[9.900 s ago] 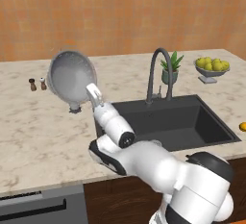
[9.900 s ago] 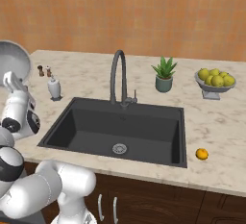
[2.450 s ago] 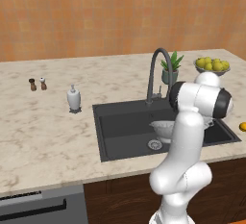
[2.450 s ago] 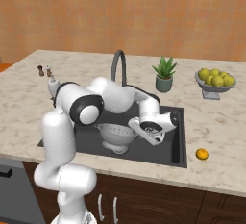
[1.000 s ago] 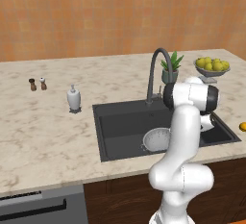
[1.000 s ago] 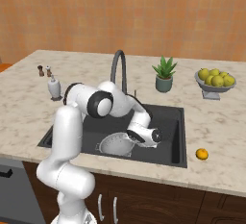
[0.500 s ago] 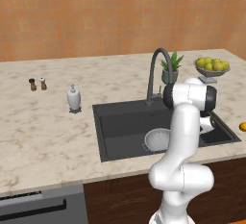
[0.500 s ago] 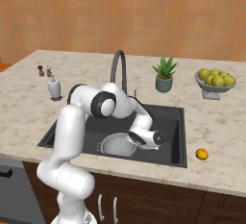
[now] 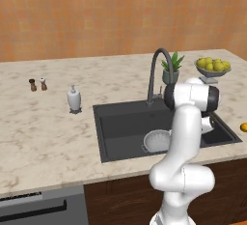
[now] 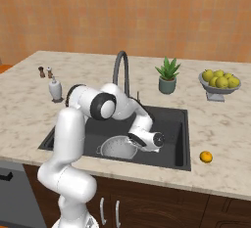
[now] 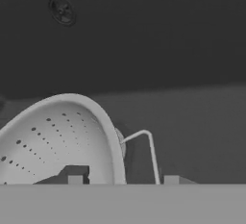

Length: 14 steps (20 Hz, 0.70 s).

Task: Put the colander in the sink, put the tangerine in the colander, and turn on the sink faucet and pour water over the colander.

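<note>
Resting in the sink [image 10: 174,124], the colander [image 10: 116,148] has its rim between the spread pincer [image 11: 120,180].

arm [image 10: 105,105] bent low, fingers [image 11: 75,180] spread apart

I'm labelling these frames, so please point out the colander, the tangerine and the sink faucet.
colander [image 10: 116,147]: right base view, inside of the bowl.
tangerine [image 10: 206,157]: right base view, middle of the fruit.
sink faucet [image 9: 159,57]: left base view, arched spout.
</note>
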### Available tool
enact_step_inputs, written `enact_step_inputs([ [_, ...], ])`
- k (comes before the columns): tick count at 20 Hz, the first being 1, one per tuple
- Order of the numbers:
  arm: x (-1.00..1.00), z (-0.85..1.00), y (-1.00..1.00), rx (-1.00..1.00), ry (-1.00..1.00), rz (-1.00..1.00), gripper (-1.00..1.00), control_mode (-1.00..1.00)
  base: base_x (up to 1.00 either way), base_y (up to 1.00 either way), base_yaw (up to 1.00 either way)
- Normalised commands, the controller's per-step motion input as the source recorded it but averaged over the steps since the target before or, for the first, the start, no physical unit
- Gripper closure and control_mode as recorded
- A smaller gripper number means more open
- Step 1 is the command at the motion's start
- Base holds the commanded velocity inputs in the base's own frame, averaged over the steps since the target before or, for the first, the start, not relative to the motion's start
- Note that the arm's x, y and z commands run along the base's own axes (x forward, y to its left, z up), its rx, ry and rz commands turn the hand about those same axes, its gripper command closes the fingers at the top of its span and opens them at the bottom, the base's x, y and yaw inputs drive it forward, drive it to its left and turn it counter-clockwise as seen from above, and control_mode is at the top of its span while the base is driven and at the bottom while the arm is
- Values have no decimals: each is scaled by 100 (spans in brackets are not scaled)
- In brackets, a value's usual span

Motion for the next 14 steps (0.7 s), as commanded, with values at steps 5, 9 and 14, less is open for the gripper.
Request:
enact_step_inputs([
  [5,0,66,-10,0,2,-5,-100,-100,0,0,0],
  [9,-14,99,-49,-2,0,-8,-100,-100,0,0,0],
  [14,-63,100,-95,-7,0,-13,-100,-100,0,0,0],
])
